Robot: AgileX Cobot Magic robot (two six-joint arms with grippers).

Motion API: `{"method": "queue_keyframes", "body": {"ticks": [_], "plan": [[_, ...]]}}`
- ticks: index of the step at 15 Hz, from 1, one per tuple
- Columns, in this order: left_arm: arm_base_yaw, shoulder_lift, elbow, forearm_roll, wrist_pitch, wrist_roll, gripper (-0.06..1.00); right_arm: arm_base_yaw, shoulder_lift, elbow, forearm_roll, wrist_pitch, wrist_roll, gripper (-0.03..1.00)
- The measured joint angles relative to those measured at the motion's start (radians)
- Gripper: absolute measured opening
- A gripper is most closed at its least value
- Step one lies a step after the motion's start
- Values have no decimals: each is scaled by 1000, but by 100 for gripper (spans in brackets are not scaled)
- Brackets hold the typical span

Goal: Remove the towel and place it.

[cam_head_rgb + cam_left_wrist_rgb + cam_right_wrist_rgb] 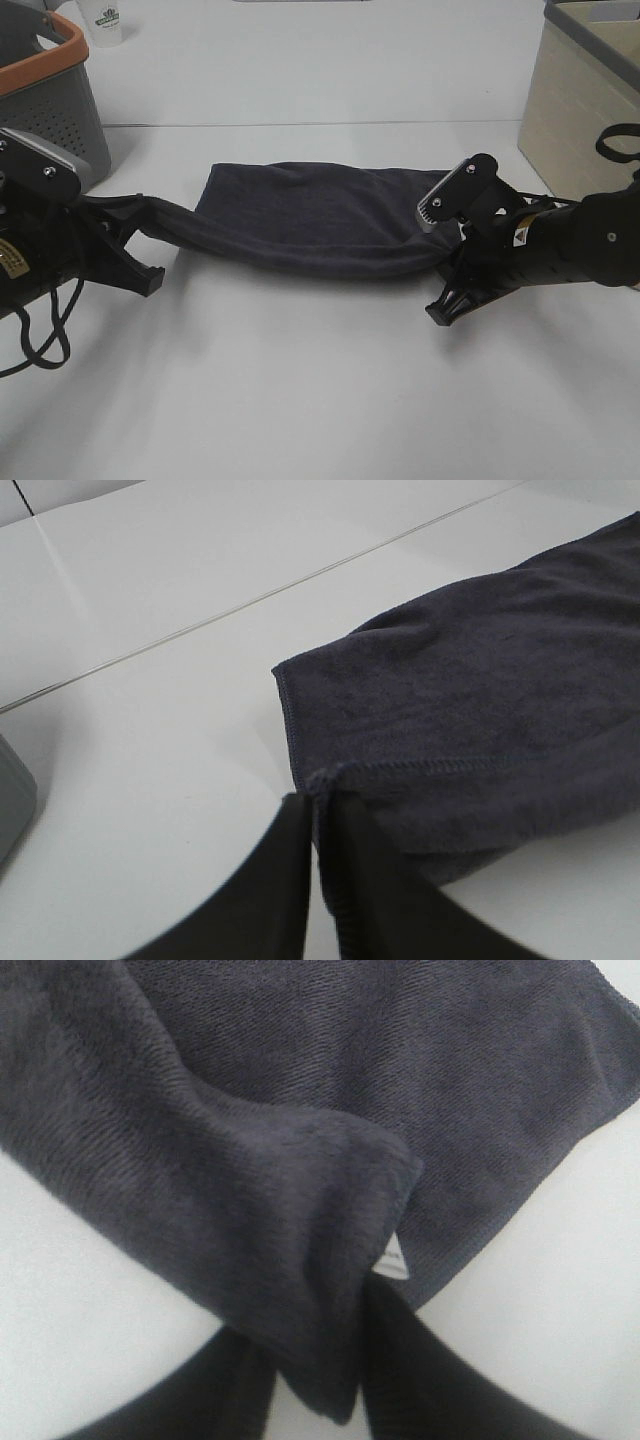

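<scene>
The dark charcoal-grey towel (310, 215) lies stretched across the white table between both arms, its near edge pulled taut and lifted. My left gripper (135, 232) is shut on the towel's left corner; in the left wrist view its fingers (285, 900) pinch the stitched hem of the towel (470, 700). My right gripper (450, 262) is shut on the right corner. In the right wrist view the towel (250, 1160) bunches between the fingers (400, 1370), and a small white tag (393, 1258) shows at the edge.
A grey perforated basket (45, 100) with an orange rim stands at the back left, beside a white cup (105, 22). A beige bin (580, 100) with a grey rim stands at the back right. A black cable (35, 335) loops below the left arm.
</scene>
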Motion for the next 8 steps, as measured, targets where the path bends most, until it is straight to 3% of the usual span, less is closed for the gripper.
{"method": "queue_keyframes", "body": {"ticks": [1,2,4,5,8], "plan": [[0,0,0,10,0,0,29,0,-11,0,-5,3,0,43],[0,0,0,15,0,0,37,0,-18,0,-5,4,0,61],[0,-1,0,17,0,-23,69,0,-48,1,-6,35,0,73],[0,-11,0,16,6,-45,76,0,-72,1,-7,58,0,75],[0,-109,2,14,122,-79,79,0,-168,2,-8,161,-2,76]]}}
